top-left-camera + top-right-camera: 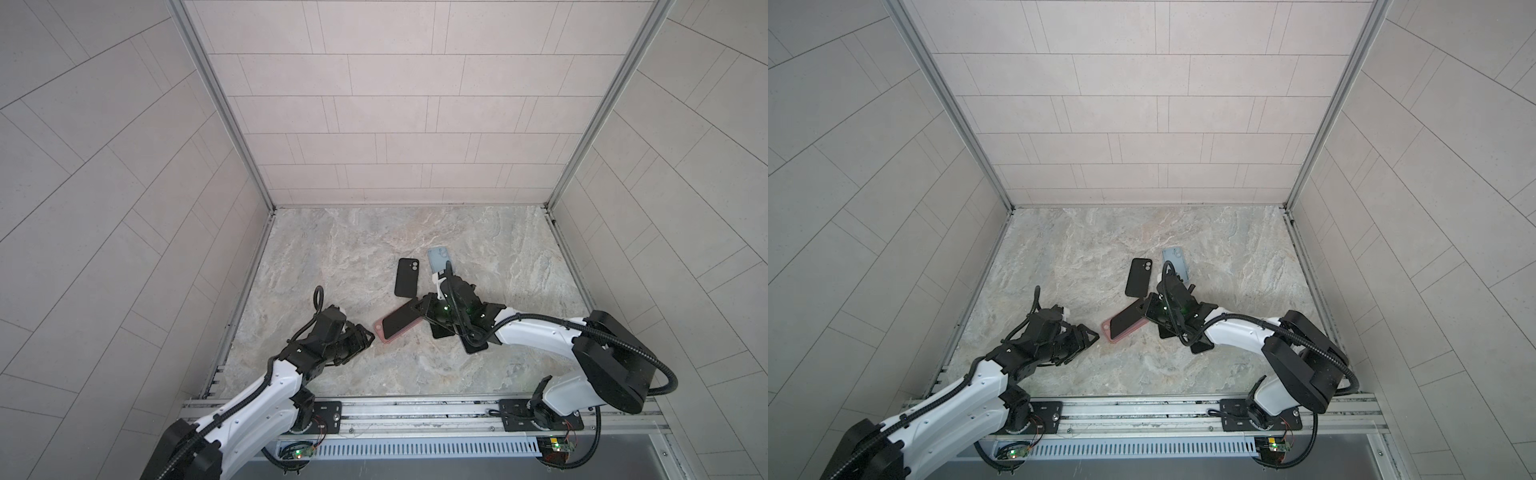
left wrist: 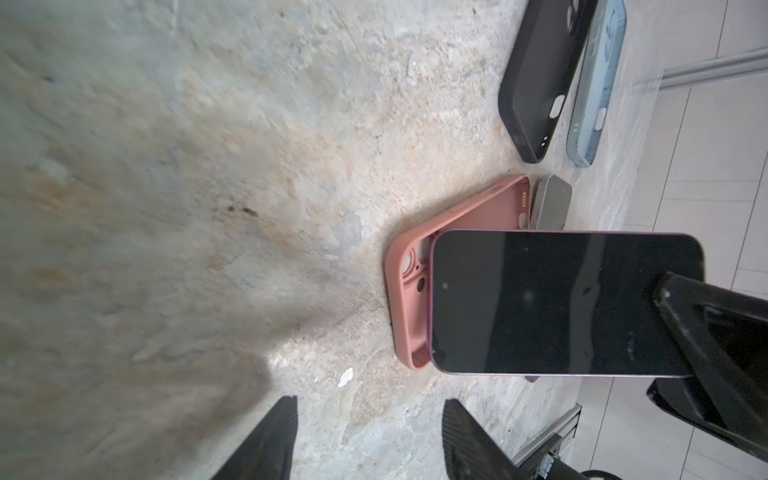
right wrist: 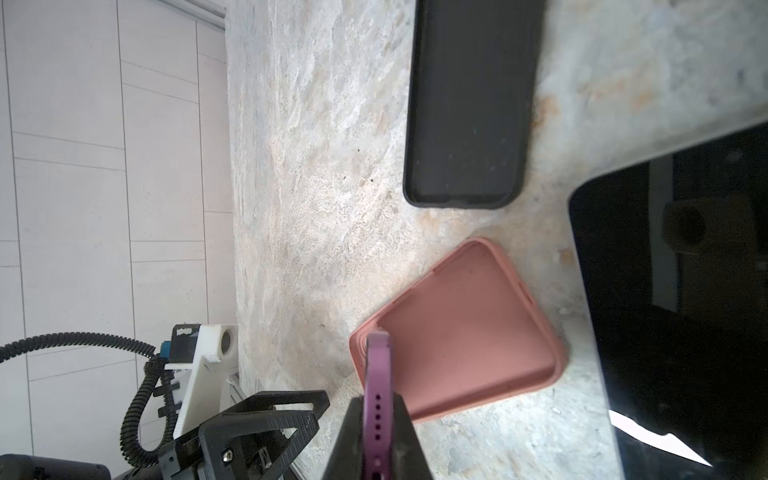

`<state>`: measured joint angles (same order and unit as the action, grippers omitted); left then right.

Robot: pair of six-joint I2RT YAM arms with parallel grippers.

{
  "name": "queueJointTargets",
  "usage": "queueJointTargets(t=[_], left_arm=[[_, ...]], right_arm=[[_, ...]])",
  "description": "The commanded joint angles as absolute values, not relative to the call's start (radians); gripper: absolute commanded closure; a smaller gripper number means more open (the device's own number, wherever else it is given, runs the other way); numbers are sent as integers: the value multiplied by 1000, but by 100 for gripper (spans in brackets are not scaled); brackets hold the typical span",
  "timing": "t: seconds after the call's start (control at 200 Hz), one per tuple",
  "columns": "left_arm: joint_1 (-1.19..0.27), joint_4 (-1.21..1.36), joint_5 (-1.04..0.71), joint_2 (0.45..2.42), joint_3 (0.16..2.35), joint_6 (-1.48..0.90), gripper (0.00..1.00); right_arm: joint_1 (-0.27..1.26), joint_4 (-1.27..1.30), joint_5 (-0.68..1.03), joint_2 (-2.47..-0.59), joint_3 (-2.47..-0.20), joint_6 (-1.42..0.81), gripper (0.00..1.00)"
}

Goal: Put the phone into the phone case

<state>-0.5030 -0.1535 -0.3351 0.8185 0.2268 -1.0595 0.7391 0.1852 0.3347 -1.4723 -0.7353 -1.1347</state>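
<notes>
The left gripper [image 1: 371, 337] pointed toward 3 o'clock, jaws apart and empty. The right gripper [image 1: 417, 311], reaching toward 9 o'clock, pinched the phone [image 1: 400, 323].

The phone [image 1: 400, 322] hid most of the pink case [image 1: 379, 333]. The right arm [image 1: 536, 330] covered the blue case's [image 1: 438, 259] near end.

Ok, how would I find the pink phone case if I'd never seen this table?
On the marble tabletop, several cases lie near the middle. The pink case is nearest the arms' bases, lying open side up, partly under the phone in the right gripper. Its neighbours are a black case and a pale blue case.
</notes>
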Motion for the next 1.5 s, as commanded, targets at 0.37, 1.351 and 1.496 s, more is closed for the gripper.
queueJointTargets(t=[0.37, 1.351, 1.496], left_arm=[[-508, 126, -352, 1028, 242, -1151, 36], [-508, 235, -359, 1095, 226, -1193, 36], [-508, 293, -366, 1139, 225, -1203, 36]], right_arm=[[733, 47, 604, -1584, -909, -756, 100], [649, 51, 818, -1773, -1040, -617, 100], [649, 84, 824, -1759, -1005, -621, 100]])
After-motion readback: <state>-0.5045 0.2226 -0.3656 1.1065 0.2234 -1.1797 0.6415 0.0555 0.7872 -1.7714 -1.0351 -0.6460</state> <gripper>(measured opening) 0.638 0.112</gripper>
